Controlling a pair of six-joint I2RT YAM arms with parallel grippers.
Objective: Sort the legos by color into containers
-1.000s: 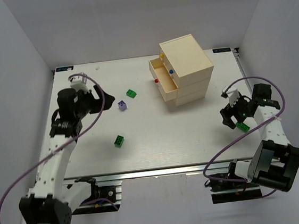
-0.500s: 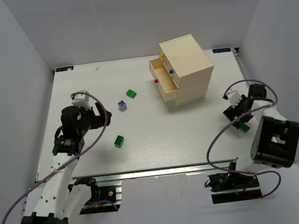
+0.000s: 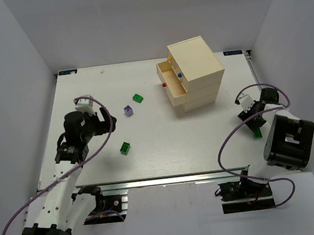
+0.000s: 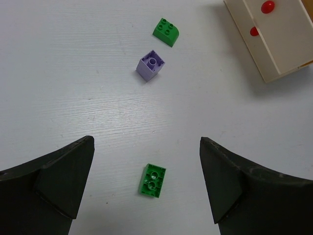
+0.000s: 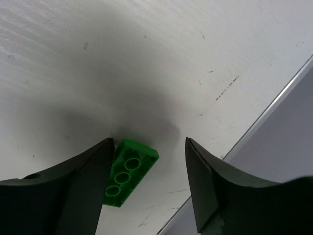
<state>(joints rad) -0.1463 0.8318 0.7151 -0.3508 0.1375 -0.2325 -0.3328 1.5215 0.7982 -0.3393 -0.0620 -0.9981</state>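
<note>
Left pincer (image 4: 146, 142) hangs spread wide above the table (image 4: 73, 73), gripping nothing. I see only the inner faces of its 2 fingers (image 4: 54, 181); the frame cuts off the rest. A flat green brick (image 4: 152, 180) lies under the gap, slightly behind the tips. Well ahead of the tips sits a purple brick (image 4: 150, 66), and just beyond that a rounded green brick (image 4: 166, 32). Ahead and to the right, the chest (image 4: 274, 44) is cropped by the frame corner. It shows 2 red knobs (image 4: 254, 31), but from the wrist I cannot tell which drawers they belong to. From overhead a lower drawer (image 3: 166, 71) stands pulled out, its inside too small for me to read.

Right pincer (image 5: 149, 142) is also spread, holding nothing, low over the table's right edge. A long green brick (image 5: 128, 172) lies beneath the gap, close to the finger on that view's left. One end slips behind that finger, so I cannot tell whether they touch. Overhead, the wrist and its cable (image 3: 227, 144) hide most of this pincer, and the brick is a green sliver just beside it.
</note>
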